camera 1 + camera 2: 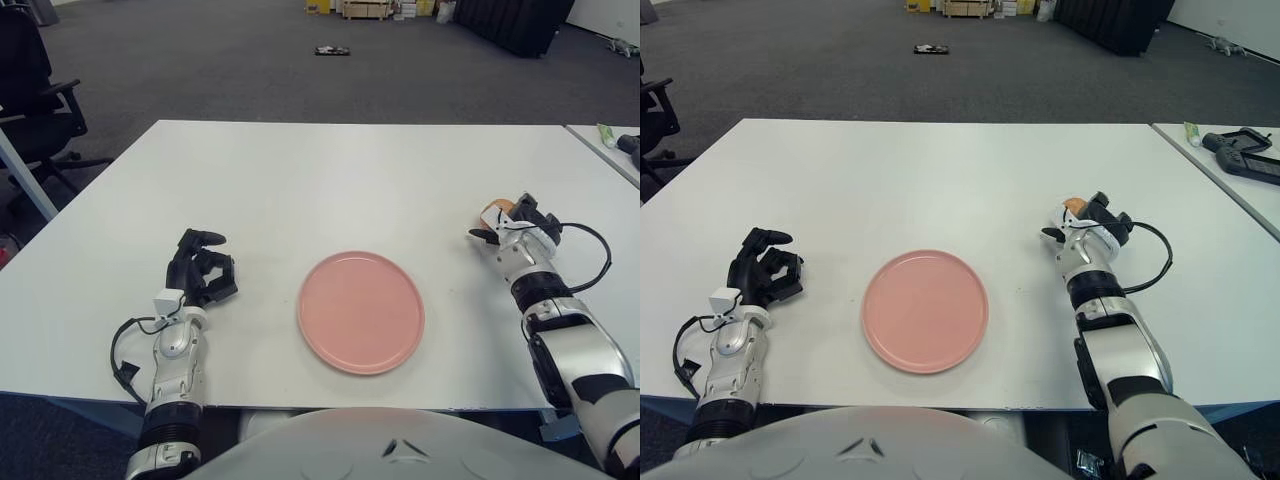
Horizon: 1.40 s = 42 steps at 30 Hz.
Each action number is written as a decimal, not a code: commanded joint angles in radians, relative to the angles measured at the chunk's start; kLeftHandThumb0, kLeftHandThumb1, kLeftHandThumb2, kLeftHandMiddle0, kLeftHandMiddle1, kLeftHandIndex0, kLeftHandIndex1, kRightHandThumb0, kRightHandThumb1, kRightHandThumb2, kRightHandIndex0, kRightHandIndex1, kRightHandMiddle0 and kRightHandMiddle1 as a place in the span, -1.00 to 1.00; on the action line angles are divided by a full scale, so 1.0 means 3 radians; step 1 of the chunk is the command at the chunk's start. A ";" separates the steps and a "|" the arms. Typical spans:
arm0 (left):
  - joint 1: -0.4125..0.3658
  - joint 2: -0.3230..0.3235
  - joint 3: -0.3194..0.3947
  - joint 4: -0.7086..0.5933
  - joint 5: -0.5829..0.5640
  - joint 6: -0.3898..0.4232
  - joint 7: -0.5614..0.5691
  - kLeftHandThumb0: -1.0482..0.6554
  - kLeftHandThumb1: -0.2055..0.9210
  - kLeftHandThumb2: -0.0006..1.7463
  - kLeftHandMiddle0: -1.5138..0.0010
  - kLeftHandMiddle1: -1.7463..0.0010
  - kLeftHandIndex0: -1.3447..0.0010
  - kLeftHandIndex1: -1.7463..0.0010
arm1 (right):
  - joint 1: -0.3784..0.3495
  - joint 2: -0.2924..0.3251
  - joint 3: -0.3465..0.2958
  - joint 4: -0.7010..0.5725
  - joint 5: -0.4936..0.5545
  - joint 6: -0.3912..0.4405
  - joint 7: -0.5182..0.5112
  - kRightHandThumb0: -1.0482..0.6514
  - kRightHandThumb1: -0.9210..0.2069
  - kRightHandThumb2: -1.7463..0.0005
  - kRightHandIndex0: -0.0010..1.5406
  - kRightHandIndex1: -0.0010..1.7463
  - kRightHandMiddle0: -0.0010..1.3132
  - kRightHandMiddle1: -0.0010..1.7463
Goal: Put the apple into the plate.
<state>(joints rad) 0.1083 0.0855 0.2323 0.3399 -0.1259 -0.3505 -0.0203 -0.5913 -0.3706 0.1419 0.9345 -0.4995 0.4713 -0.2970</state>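
Your right hand (512, 232) sits at the right side of the white rectangular table (330, 170), well to the right of the round pink plate (361, 311). Its dark fingers are open beside a small orange-toned apple (497, 209), of which only the top peeks out at the far-left edge of the hand. The hand has yet to close, though so much of the fruit is hidden that you cannot be sure how the fingers sit about it.

What the coming move turns on is this: the plate lies to the left of that hand and nearer to you, with bare tabletop between them. So the carry runs leftward and toward the near edge. The apple is roundish, so no long axis needs lining up; once it is grasped, you only need to bring it over the plate's flat middle before letting go.

Your left hand (203, 270) shows on the other side, left of the plate, with its fingers curled and nothing in them. It is somewhat closer to the plate, but the apple belongs to the right hand, so that is the one to move.
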 commanded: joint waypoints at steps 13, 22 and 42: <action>0.0051 -0.0023 -0.0011 0.0059 -0.0022 0.0117 -0.0002 0.22 -0.07 0.51 0.27 -1.00 0.31 -0.96 | -0.0220 0.0177 -0.0085 0.0754 0.0227 -0.0179 -0.0270 -0.54 -0.51 0.15 -1.00 -0.39 -1.00 -0.68; 0.0058 -0.0026 0.0001 0.0045 -0.0055 0.0138 -0.0022 0.22 -0.11 0.54 0.25 -1.00 0.29 -0.96 | -0.0200 0.0151 -0.0113 0.1096 0.0275 -0.0529 -0.0430 -0.43 -0.48 0.05 -0.94 -0.15 -1.00 -0.12; 0.0049 -0.0036 0.0014 0.0078 -0.0082 0.0096 -0.0032 0.22 -0.09 0.52 0.27 -1.00 0.30 -0.96 | -0.0202 0.0189 -0.0233 0.1108 0.0430 -0.0729 -0.0881 -0.02 -0.25 -0.17 -0.40 0.43 -0.31 1.00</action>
<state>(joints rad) 0.1121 0.0845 0.2367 0.3334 -0.1480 -0.3438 -0.0284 -0.6763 -0.3274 0.0819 1.2463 -0.3956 0.2583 -0.5599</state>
